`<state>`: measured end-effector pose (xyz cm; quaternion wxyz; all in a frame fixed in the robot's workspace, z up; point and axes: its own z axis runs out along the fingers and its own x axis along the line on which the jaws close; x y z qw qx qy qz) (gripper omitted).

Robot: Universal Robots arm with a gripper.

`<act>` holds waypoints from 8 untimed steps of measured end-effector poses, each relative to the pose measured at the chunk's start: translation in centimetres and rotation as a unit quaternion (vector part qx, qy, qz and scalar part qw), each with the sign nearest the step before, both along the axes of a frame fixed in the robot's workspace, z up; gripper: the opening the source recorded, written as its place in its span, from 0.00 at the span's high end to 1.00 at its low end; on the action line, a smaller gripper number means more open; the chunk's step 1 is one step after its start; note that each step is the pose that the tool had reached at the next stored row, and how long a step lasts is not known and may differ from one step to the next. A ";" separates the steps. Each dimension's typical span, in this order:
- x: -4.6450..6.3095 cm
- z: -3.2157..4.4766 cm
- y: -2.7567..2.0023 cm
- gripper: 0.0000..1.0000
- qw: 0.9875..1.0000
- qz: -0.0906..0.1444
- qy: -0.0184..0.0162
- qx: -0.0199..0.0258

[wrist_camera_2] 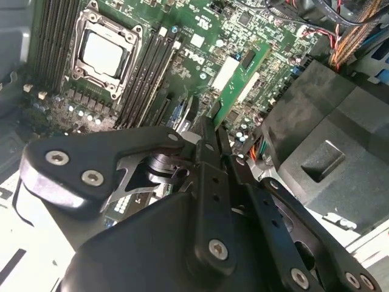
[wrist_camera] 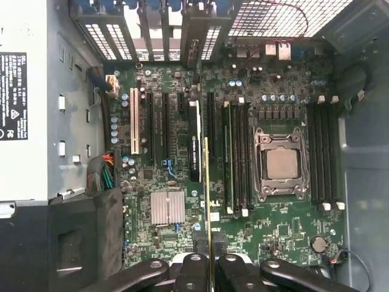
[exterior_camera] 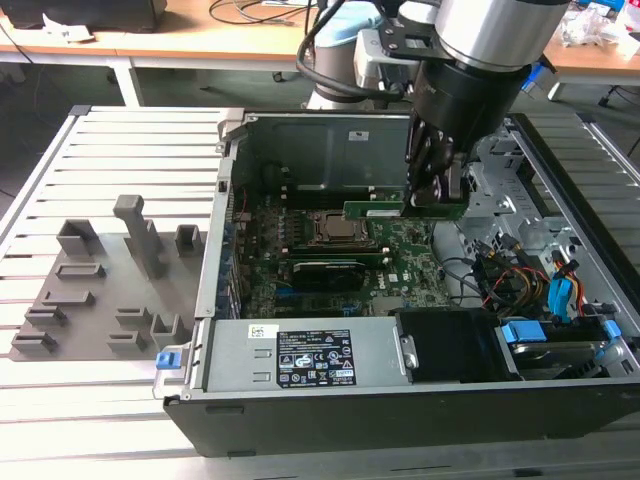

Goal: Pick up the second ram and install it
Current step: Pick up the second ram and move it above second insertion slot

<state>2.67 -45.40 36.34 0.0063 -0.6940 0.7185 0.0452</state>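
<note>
My gripper (exterior_camera: pixel 432 195) is shut on the second ram (exterior_camera: pixel 385 210), a narrow green stick held level above the motherboard (exterior_camera: pixel 400 265) inside the open computer case. In the second wrist view the ram (wrist_camera_2: pixel 240 76) juts out from between the black fingers (wrist_camera_2: pixel 206 143), over the board. The first wrist view shows it edge-on as a thin line (wrist_camera: pixel 207 188) rising from the gripper (wrist_camera: pixel 208 258). It hangs beside the dark memory slots (wrist_camera: pixel 237 158), which flank the CPU socket (wrist_camera: pixel 281 164). The stick is clear of the board and touches no slot.
Grey holder blocks (exterior_camera: pixel 110 280) stand on the slatted table at the exterior view's left. The case holds a power supply (exterior_camera: pixel 300 355), a black shroud (exterior_camera: pixel 450 345), a drive bay with coloured cables (exterior_camera: pixel 540 290) and a black card (exterior_camera: pixel 328 272). Case walls ring the board.
</note>
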 end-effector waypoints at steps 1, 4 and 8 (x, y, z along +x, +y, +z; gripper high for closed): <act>0.0 -0.35 0.00 0.86 1.000 0.000 0.000 0.000; 0.0 -1.07 0.00 0.86 1.000 0.000 0.000 0.000; 0.0 -1.70 0.00 0.86 1.000 0.000 0.000 0.000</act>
